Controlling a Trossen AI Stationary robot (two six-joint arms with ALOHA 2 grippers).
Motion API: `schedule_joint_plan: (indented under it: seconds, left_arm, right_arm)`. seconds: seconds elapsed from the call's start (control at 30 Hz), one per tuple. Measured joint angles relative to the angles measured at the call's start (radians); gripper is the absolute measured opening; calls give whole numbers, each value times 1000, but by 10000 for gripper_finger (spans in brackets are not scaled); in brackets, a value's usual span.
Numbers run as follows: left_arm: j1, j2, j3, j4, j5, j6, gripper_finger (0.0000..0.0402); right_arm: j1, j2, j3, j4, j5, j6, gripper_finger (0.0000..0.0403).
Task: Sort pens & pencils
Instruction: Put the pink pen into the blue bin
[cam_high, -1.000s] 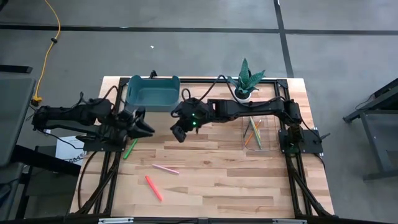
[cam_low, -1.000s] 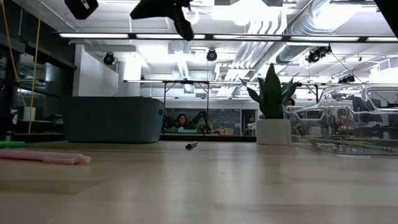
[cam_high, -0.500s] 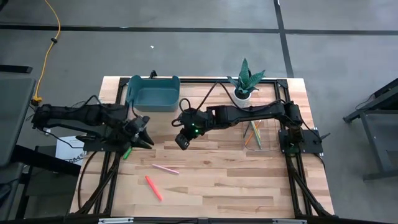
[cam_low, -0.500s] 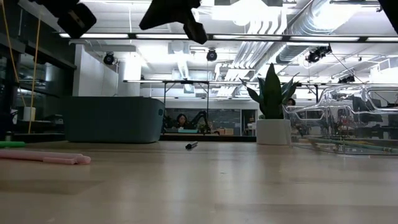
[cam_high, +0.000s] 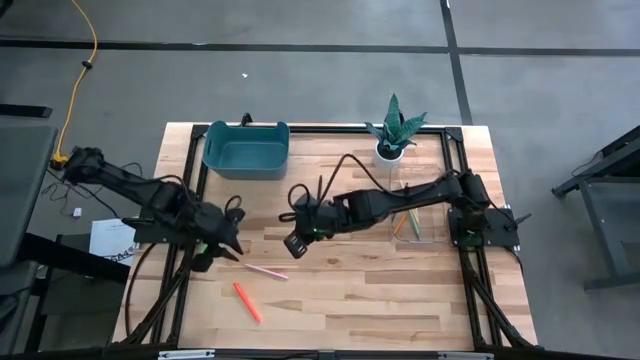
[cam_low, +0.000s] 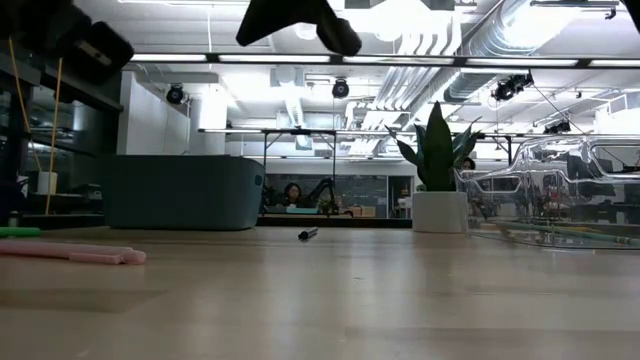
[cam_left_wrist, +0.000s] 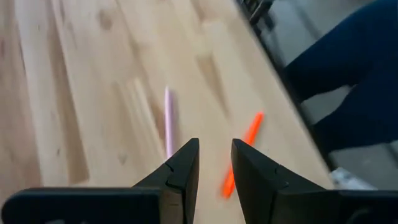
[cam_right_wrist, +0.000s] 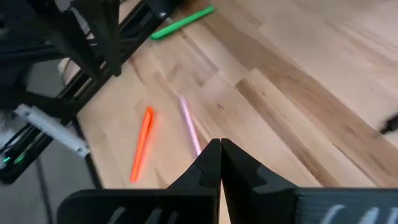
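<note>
Both arms have swung forward over the light wooden table (cam_high: 400, 300) since a second ago: the left gripper (cam_high: 232, 247) from beside the teal plastic bin (cam_high: 246, 148) to just short of the pale pink pen (cam_high: 267, 271), the right gripper (cam_high: 296, 243) from mid-table toward the same pen. Left fingers (cam_left_wrist: 181, 171) stand partly apart and hold nothing; right fingers (cam_right_wrist: 210, 160) are pressed together, also empty. Pink pen lies flat between the two grippers, the red-orange pen (cam_high: 247, 302) beyond it toward the front edge. Bright green pen (cam_right_wrist: 183, 23) rests by the left frame rail, and the black pen (cam_low: 308, 234) lies farther back on the table. Slim orange, yellow and teal pencils (cam_high: 409, 215) sit together in the clear tray (cam_high: 428, 236) at right, near the potted green plant (cam_high: 394, 131).
</note>
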Motion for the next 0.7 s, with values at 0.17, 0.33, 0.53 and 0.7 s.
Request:
schedule_joint_plan:
  seconds: [0.17,0.33,0.53,0.7]
  left_arm:
    - [-85,79,0,-43,-131,-39,83]
    - [-133,201,0,-28,-203,-98,83]
    - [-168,336,0,53,-206,-140,83]
    - [-165,392,0,123,-244,-159,83]
  right_arm:
    - [48,0,0,-16,47,30,0]
    - [97,0,0,-33,48,30,0]
    - [152,0,0,-44,86,47,0]
    - [182,0,0,-76,90,49,0]
